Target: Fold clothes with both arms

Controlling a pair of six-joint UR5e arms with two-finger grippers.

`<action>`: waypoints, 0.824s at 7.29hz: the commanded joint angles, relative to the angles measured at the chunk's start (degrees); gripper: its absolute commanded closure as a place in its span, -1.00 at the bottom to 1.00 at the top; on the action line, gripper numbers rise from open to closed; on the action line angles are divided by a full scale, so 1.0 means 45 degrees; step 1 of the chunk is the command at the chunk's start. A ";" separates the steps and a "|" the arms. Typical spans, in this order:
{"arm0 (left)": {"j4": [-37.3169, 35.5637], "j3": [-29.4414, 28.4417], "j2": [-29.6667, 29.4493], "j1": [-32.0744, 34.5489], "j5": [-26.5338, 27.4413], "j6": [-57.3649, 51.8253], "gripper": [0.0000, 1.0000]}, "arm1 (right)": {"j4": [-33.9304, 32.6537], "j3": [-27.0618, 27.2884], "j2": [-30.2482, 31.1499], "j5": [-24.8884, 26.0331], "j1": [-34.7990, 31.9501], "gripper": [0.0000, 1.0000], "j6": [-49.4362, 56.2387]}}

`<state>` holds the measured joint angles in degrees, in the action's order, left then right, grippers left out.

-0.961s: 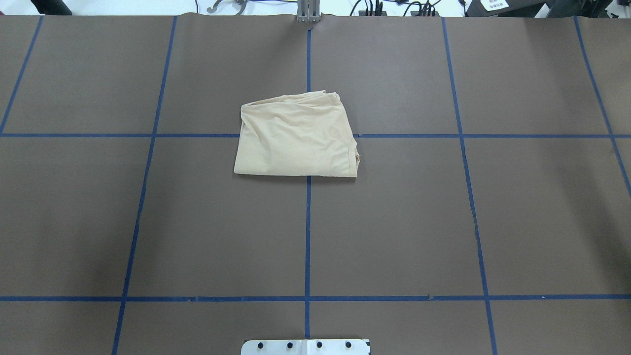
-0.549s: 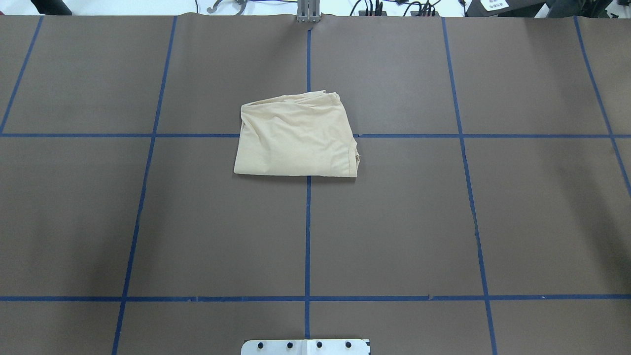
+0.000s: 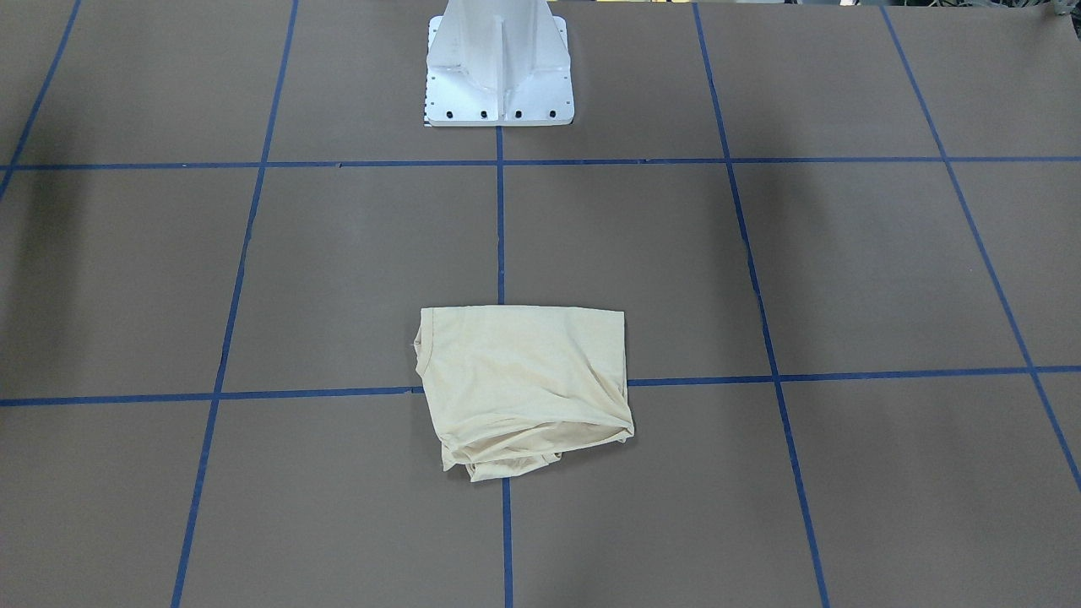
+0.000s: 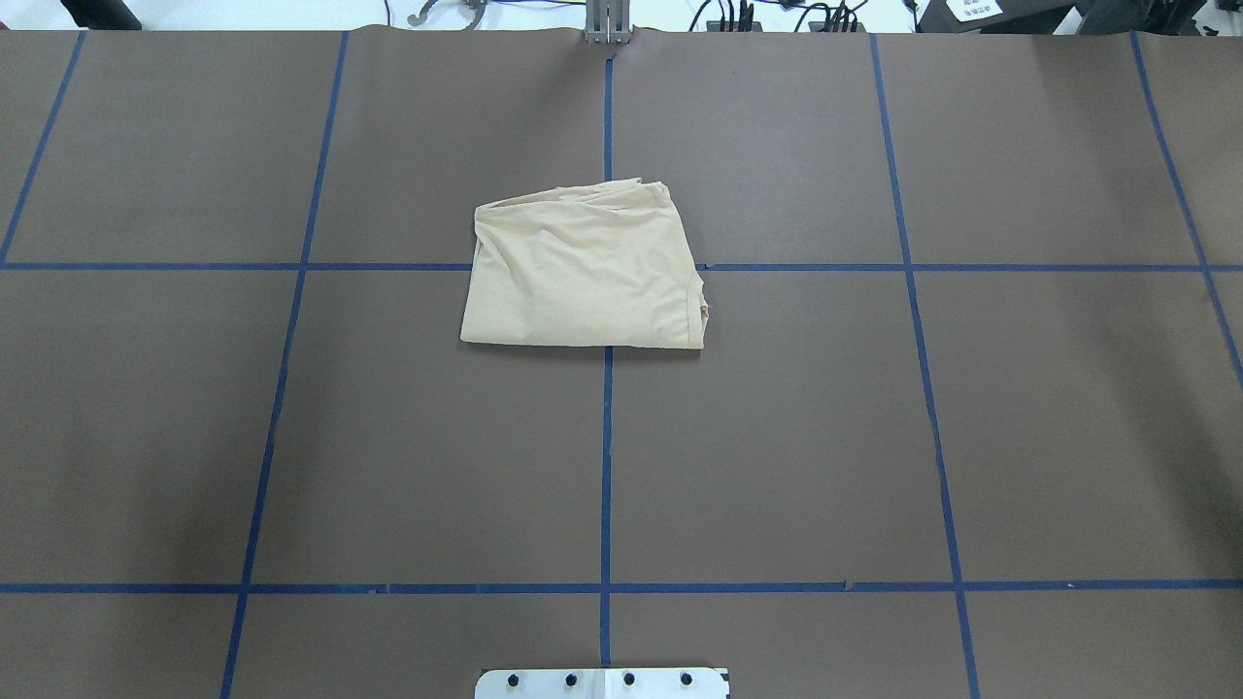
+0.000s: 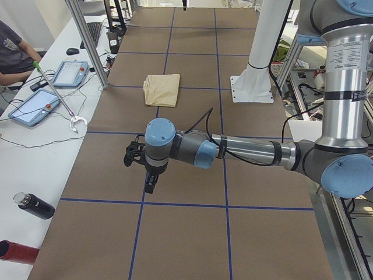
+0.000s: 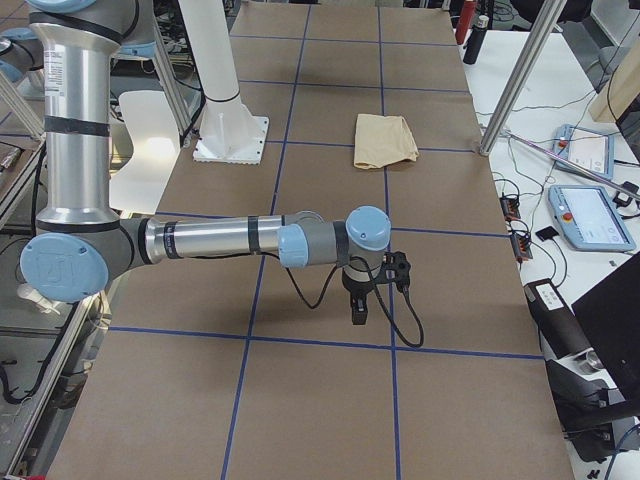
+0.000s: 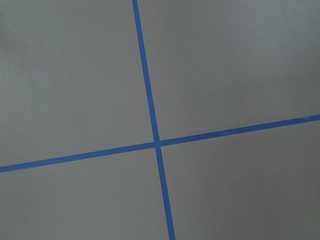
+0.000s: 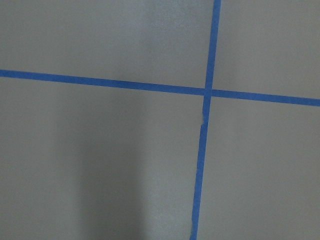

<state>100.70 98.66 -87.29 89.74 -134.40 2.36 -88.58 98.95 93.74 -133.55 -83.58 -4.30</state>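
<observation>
Watching the side cameras, I am seeing the left gripper (image 5: 150, 185) hanging fingers-down over bare table (image 4: 777, 437) with nothing dangling from it. Whether its jaws are parted I cannot tell from that angle, and the same goes for the right gripper (image 6: 358, 312). Each wrist camera is showing only brown surface and a crossing of blue tape lines (image 7: 156, 144), no cloth. The left arm (image 5: 250, 153) and right arm (image 6: 210, 238) are stretching out level and forward at opposite ends of the table, well apart from the T-shirt (image 4: 587, 277). Over the last second the overhead view is showing no change at all: the shirt is keeping the same outline and no arm is entering the frame. I am reading that as folding finished, or at least paused, with both arms parked clear. The shirt is lying as a compact, roughly square packet straddling the central tape crossing, with its print not showing. The edge nearest the robot is running straight and clean. The far edge is looser, with layers bunching and poking out unevenly, and a curved seam is showing on the robot's right side. If I am tidying anything, it would be that far edge. Room is no problem: bare surface is surrounding the packet on every side, and the white pedestal base (image 3: 500, 76) is standing well back.
</observation>
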 commanded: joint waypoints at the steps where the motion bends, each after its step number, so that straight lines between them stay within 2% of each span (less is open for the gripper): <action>1: 0.0064 -0.0109 -0.0017 0.0000 -0.0016 -0.0016 -1.00 | -0.0003 -0.0036 0.0008 0.0145 -0.0019 -1.00 0.0019; 6: 0.0084 -0.0148 -0.0017 0.0000 -0.0484 -0.0016 -1.00 | -0.0081 0.0041 0.0067 0.0362 -0.0078 -1.00 0.0058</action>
<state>101.07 98.05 -87.36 89.71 -136.47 2.28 -88.83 99.02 93.85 -131.88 -83.92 -4.07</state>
